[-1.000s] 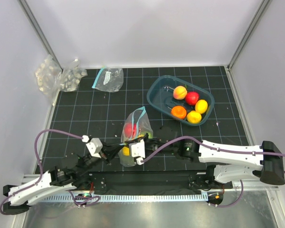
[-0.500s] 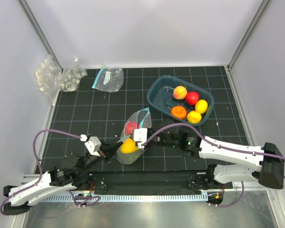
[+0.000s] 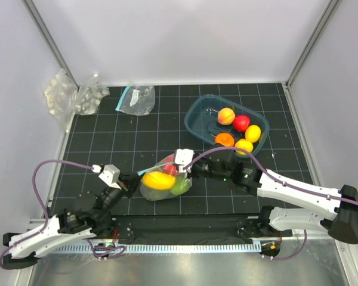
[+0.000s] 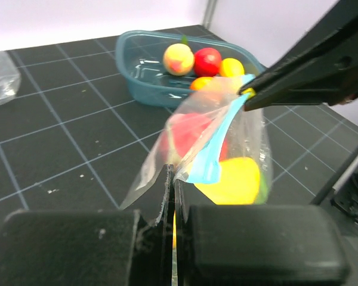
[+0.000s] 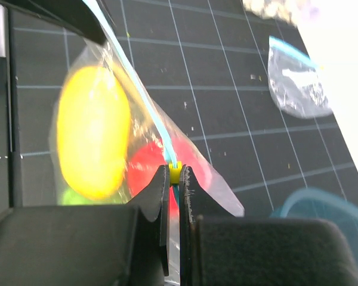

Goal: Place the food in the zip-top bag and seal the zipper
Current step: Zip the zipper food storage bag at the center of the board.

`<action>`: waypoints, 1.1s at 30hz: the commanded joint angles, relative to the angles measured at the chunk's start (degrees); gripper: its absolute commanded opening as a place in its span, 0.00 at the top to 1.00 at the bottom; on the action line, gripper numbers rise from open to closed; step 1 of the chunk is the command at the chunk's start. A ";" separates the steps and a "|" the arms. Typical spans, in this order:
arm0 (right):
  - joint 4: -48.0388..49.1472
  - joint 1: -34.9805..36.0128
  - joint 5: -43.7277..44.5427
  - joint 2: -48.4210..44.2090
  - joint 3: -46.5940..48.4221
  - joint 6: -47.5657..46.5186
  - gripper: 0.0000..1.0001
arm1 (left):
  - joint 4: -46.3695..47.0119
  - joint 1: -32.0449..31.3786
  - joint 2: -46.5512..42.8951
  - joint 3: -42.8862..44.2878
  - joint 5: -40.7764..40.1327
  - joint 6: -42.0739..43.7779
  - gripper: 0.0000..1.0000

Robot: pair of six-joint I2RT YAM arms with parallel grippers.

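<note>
Sealing step, judged under way. Clear soft zip-top bag [image 3: 148,192] sits near the middle of the black gridded mat [image 3: 107,137], strung between the two arms. Inside: oval yellow lemon [image 5: 92,131], red ball [image 5: 148,170], green ball [image 3: 180,186].

Left gripper [image 4: 170,186]: jaws fully closed, pinching the bag's clear film at one end of the mouth. Right gripper [image 5: 174,174]: jaws closed on the small yellow slider [image 5: 175,172] of the thin teal zipper strip [image 5: 135,89] at the opposite end. (How much of the track is already mated I cannot tell.)

Five loose toy fruits [image 3: 241,123] lie in the teal-blue plastic tub [image 3: 191,122], well apart from the bag.

Risks:
- The strip bows and folds near the left pinch in the left wrist view. A slack track could jam the slider or leave a gap.
- The left grip is on thin film only. A pull along the zipper could strip it out, and the mouth would sag.
- The right fingers could slip off the small slider.
- The lemon lies just beside the strip, and its bulge may hold the tracks apart.
</note>
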 commanded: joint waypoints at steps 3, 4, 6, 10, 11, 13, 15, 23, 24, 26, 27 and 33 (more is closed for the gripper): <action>-9.63 -2.48 13.55 -3.04 4.35 2.52 0.99 | -3.24 0.37 -3.76 3.79 -14.30 -0.66 1.00; -10.16 -2.48 14.08 -3.04 4.78 2.87 0.99 | -3.50 0.37 -3.76 4.06 -15.27 -0.75 1.00; -11.83 -2.57 16.35 -2.78 5.40 3.22 0.99 | -5.51 0.37 -3.67 5.46 -19.56 -1.89 1.00; -13.33 -2.57 21.01 -2.08 5.76 3.93 0.99 | -8.59 0.37 -3.76 6.79 -24.85 -4.00 1.00; -13.68 -2.48 21.98 -2.08 5.76 4.10 0.99 | -9.21 0.37 -3.76 6.79 -25.12 -4.27 1.00; -14.03 -2.57 24.87 -1.99 5.76 4.63 0.99 | -9.56 0.37 -3.76 7.05 -26.00 -4.71 1.00; -14.03 -2.48 27.08 -2.07 5.58 4.98 0.99 | -9.92 0.37 -3.85 7.14 -27.15 -5.15 1.00; -16.48 -2.48 32.71 -1.99 6.02 4.89 0.99 | -10.01 0.37 -3.67 7.05 -27.15 -5.24 1.00; -16.84 -2.48 33.15 -1.90 6.19 4.89 0.99 | -10.01 0.37 -3.76 6.96 -27.24 -5.24 1.00; -17.46 -2.48 34.20 -1.73 6.28 4.72 0.99 | -9.92 0.37 -3.76 6.96 -27.41 -5.15 1.00; -17.72 -2.57 34.73 -1.55 6.28 4.55 0.99 | -9.83 0.37 -3.67 6.96 -27.41 -5.15 1.00; -22.20 -1.78 42.62 1.70 8.57 3.84 0.99 | -9.83 0.37 -3.67 6.79 -27.41 -5.15 1.00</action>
